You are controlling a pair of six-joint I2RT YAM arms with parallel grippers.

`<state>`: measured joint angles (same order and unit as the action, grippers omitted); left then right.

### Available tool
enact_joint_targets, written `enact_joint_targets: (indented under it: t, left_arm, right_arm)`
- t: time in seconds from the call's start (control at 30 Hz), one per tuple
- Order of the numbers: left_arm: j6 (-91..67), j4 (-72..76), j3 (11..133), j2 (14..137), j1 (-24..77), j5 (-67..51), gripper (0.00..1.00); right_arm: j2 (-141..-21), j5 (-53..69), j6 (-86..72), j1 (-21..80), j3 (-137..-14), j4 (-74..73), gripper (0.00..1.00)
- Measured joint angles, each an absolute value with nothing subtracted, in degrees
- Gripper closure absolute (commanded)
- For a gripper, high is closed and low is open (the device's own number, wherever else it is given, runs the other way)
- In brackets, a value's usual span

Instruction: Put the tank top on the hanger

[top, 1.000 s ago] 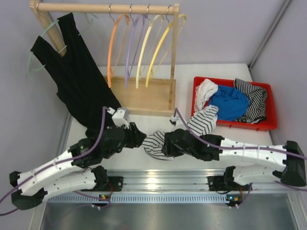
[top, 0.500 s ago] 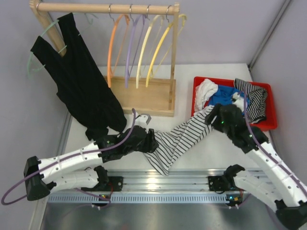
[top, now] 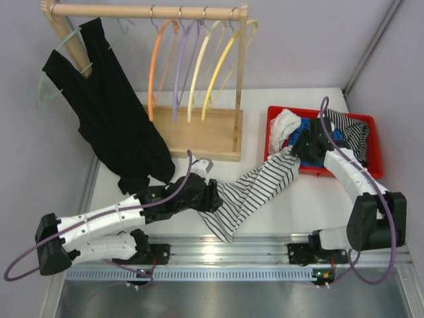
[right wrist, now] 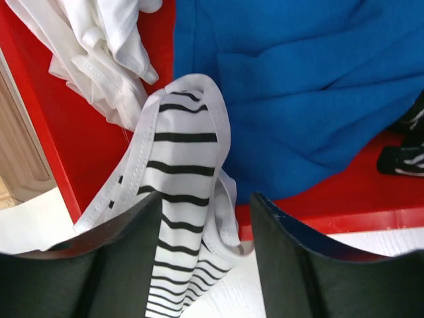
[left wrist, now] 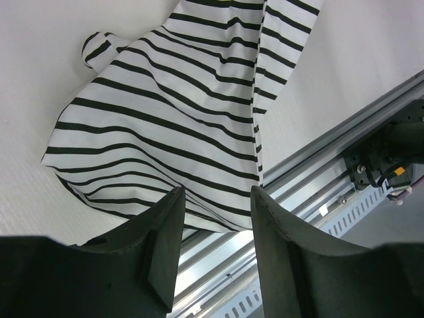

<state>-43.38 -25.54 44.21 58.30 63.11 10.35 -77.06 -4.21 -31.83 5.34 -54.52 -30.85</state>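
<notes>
Spreading the tank top flat, presumably to ready it for the hanger, we had the left gripper parted over its body. The right gripper straddled a strap, apparently unclamped.

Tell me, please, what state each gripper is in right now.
Left gripper: open, over the tank top.
Right gripper: open, tank top between the jaws.
</notes>
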Motion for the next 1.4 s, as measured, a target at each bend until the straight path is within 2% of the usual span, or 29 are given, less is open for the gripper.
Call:
enact_joint_targets:
  t: [0.07, 0.1, 0.27, 0.3, 0.33, 0.57, 0.67, 0.93, 1.13, 1.27, 1.3, 1.37, 1.4]
  left_arm:
    - [-43.4, -25.5, 44.2, 58.1, 63.1, 10.3, 0.50]
    - [-43.4, -25.5, 44.2, 58.0, 63.1, 10.3, 0.51]
    - [-43.4, -25.6, 44.2, 57.8, 63.1, 10.3, 0.51]
    - [-43.4, -25.5, 44.2, 57.8, 63.1, 10.3, 0.51]
    - [-43.4, -25.6, 44.2, 57.8, 63.1, 10.3, 0.51]
    - [-43.4, -25.6, 44.2, 57.8, 63.1, 10.7, 0.51]
    - [-43.6, -25.7, 44.2, 57.5, 63.1, 12.3, 0.51]
    - [-50.7, -31.2, 43.3, 49.3, 63.1, 22.7, 0.51]
    - [-58.2, -34.9, 37.3, 39.8, 63.1, 28.8, 0.47]
    - [-60.3, -34.1, 32.6, 39.8, 63.1, 28.0, 0.44]
    - [-60.3, -32.9, 31.1, 40.1, 63.1, 27.4, 0.43]
    - [-60.2, -30.5, 28.7, 41.1, 63.1, 25.5, 0.42]
    - [-60.1, -28.9, 27.7, 41.6, 63.1, 24.6, 0.42]
  right_arm:
    - [-78.0, -4.1, -31.3, 5.2, -54.9, -29.5, 0.53]
    - [-78.6, -4.1, -31.0, 5.1, -55.1, -28.8, 0.63]
    - [-80.4, -3.1, -30.0, 5.1, -55.3, -26.8, 0.86]
    - [-80.4, -2.9, -30.0, 5.1, -55.3, -26.5, 0.96]
    - [-80.3, -2.7, -29.6, 5.1, -55.3, -26.2, 1.00]
    - [-77.6, -1.5, -29.1, 6.7, -55.6, -26.7, 1.00]
    - [-72.4, -3.4, -29.9, 12.4, -55.7, -27.5, 1.00]
    - [-62.1, -11.5, -40.6, 46.7, -52.4, -25.5, 1.00]
    - [-69.3, -19.2, -50.9, 65.8, -47.2, -22.9, 1.00]
    - [-77.1, -20.3, -54.8, 72.3, -47.1, -20.0, 0.88]
    - [-77.7, -20.6, -55.4, 73.2, -46.9, -19.6, 0.76]
    - [-77.8, -21.5, -56.3, 74.4, -46.9, -19.8, 0.67]
    - [-77.3, -22.0, -56.5, 74.8, -46.9, -19.8, 0.59]
